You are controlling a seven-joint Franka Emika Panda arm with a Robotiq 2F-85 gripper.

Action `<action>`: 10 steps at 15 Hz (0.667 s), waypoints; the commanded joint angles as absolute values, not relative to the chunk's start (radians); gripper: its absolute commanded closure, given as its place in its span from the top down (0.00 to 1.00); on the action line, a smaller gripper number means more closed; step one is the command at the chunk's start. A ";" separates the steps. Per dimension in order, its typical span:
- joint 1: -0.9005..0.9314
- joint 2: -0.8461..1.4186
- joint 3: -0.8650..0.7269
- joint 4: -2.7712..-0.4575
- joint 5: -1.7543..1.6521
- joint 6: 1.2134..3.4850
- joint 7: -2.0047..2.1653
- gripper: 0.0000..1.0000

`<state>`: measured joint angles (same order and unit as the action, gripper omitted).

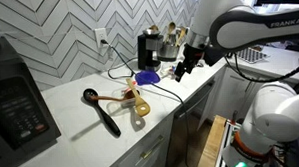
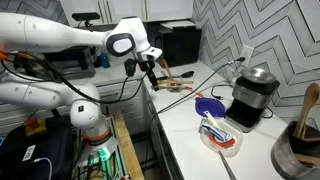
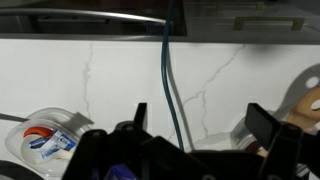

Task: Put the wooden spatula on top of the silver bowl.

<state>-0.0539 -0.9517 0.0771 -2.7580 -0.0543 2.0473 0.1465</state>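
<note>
The light tan wooden spatula (image 1: 140, 106) lies on the white counter, beside a reddish-brown spoon (image 1: 120, 97) and a black ladle (image 1: 102, 111). A tan rounded piece at the right edge of the wrist view (image 3: 303, 100) may be its head. The silver bowl (image 2: 204, 138) holds a red, white and blue packet; its rim also shows at the lower left of the wrist view (image 3: 12, 140). My gripper (image 1: 189, 64) (image 2: 150, 68) (image 3: 200, 115) hovers above the counter's front edge, open and empty, touching nothing.
A black coffee maker (image 1: 148, 49) (image 2: 255, 95) stands by the wall, with a cable (image 3: 168, 80) running across the counter. A blue lid (image 2: 210, 105) lies near the bowl. A black microwave (image 1: 15, 103) fills one end and a utensil jar (image 2: 300, 140) the other.
</note>
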 commanded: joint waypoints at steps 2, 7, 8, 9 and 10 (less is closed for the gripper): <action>-0.051 -0.948 0.074 -2.764 -0.057 2.044 0.148 1.00; 0.010 -0.833 0.118 -2.739 0.111 2.143 0.263 1.00; 0.018 -0.807 0.140 -2.736 0.147 2.178 0.303 1.00; 0.024 -0.785 0.162 -2.735 0.183 2.232 0.349 1.00; 0.024 -0.751 0.193 -2.723 0.215 2.294 0.411 1.00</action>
